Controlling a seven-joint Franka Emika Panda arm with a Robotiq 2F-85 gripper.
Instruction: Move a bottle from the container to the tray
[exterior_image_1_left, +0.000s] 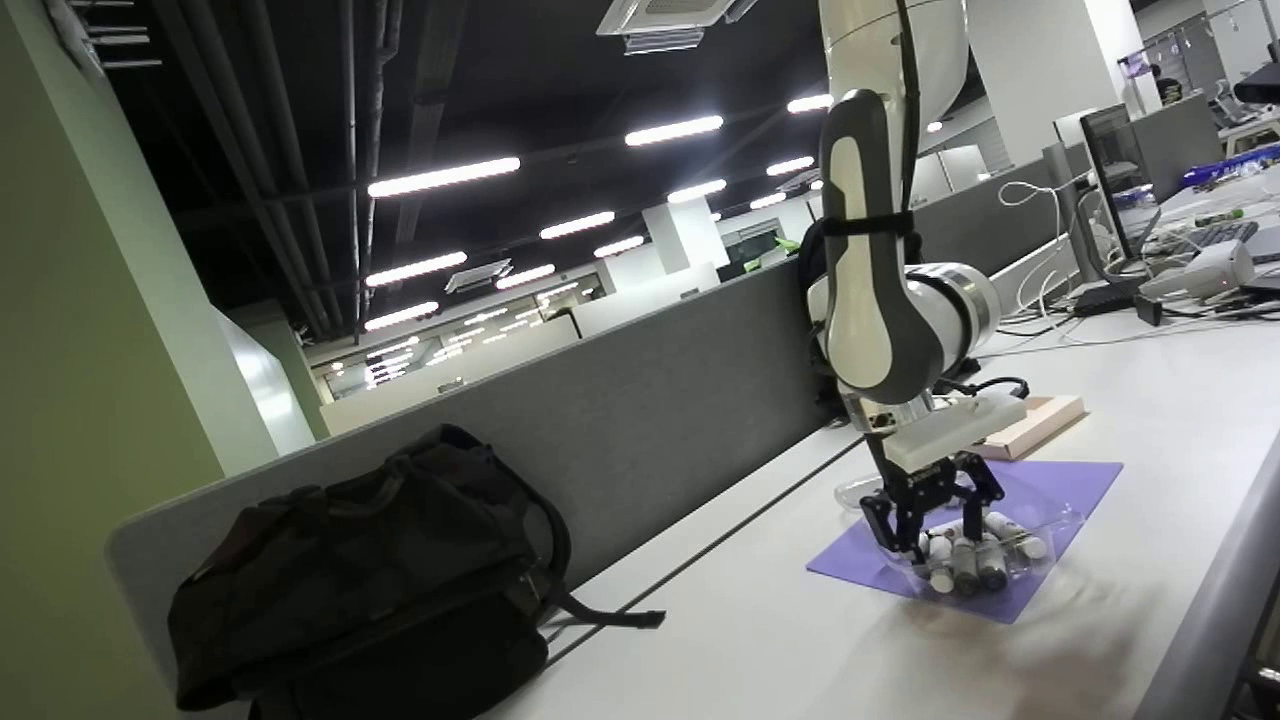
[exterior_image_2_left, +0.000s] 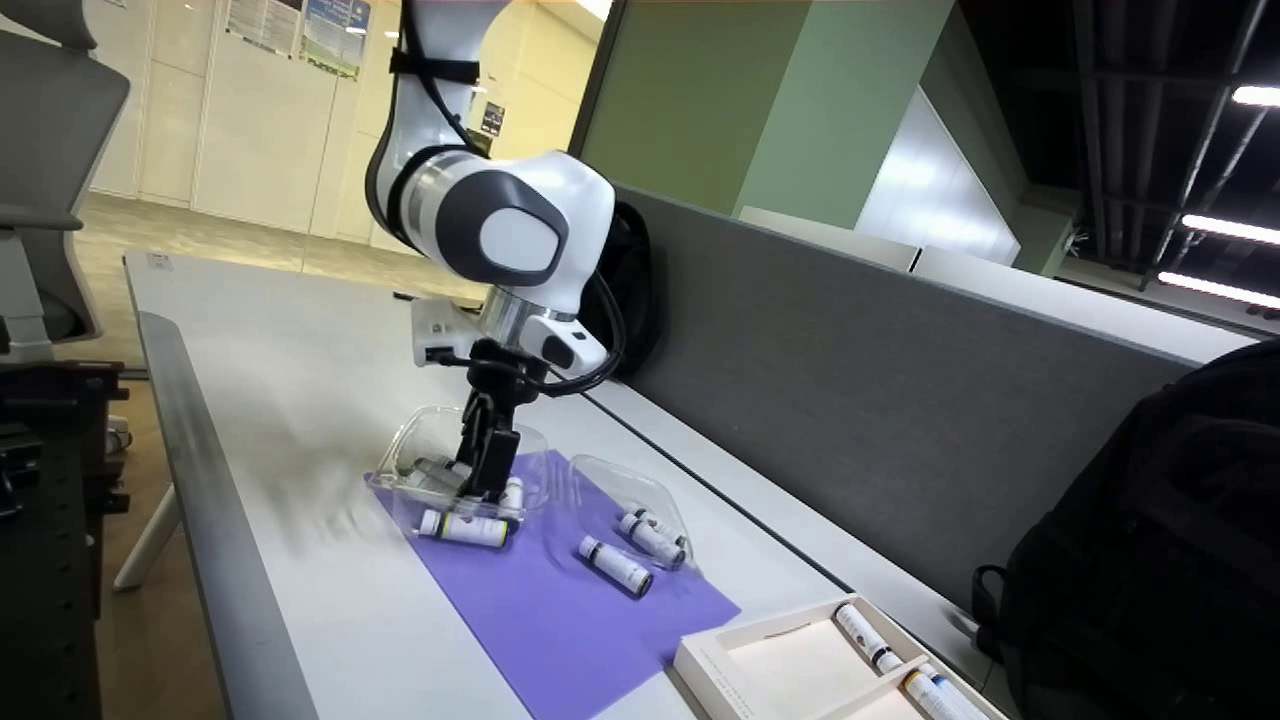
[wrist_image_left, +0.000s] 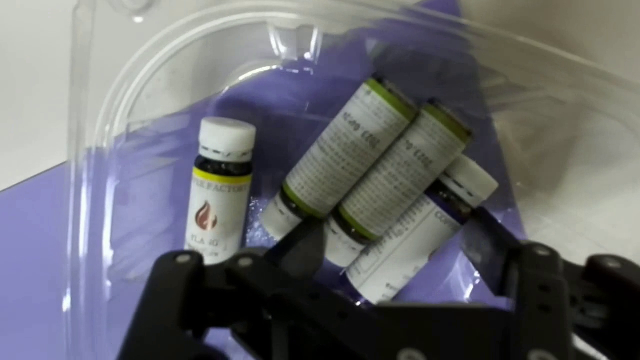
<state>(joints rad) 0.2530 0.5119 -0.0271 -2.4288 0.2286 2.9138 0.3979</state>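
Observation:
Several small white-capped bottles lie in a clear plastic container (wrist_image_left: 82, 210), also seen in both exterior views (exterior_image_1_left: 1045, 565) (exterior_image_2_left: 405, 440). In the wrist view these include a yellow-banded bottle (wrist_image_left: 217, 215), two green-banded bottles (wrist_image_left: 350, 147) (wrist_image_left: 402, 172) and a purple-banded bottle (wrist_image_left: 405, 245). My gripper (wrist_image_left: 395, 222) is open and down inside the container. Its fingers stand either side of the purple-banded bottle and a green-banded bottle's cap; contact is not clear. The pale tray (exterior_image_2_left: 780, 665) holds several bottles (exterior_image_2_left: 867, 637) in compartments; it also shows in an exterior view (exterior_image_1_left: 1040, 425).
A purple sheet (exterior_image_2_left: 560, 650) lies under the container. A clear plastic shell (exterior_image_2_left: 600, 470) with bottles (exterior_image_2_left: 652, 540) is beside it, and a bottle (exterior_image_2_left: 615, 567) lies on the sheet. A grey partition (exterior_image_2_left: 880, 400) runs along the table. A black backpack (exterior_image_1_left: 390, 580) stands against it.

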